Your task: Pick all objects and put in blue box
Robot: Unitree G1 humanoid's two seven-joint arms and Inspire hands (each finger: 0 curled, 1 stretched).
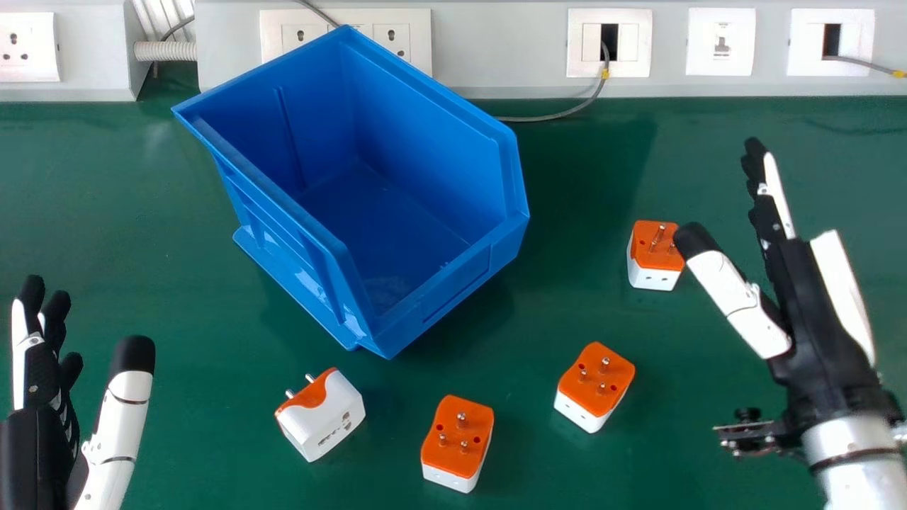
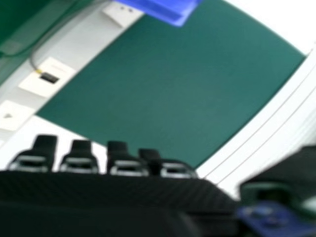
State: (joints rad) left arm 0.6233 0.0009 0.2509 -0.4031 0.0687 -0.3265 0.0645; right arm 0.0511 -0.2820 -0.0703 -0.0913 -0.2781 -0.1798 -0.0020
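Note:
The blue box stands at an angle in the upper middle of the head view, with a bare floor inside. Four orange and white plug adapters lie on the table: one on its side, and three with pins up, at the lower middle, right of that and farther back. My right hand is open at the right, its thumb tip beside the farthest adapter. The left hand is open at the lower left. The right hand view has the right hand and part of the box.
Green table extends between the hands and around the box. Behind it runs a grey wall trunking with sockets. A grey cable comes down from one socket onto the table's back edge, right of the box.

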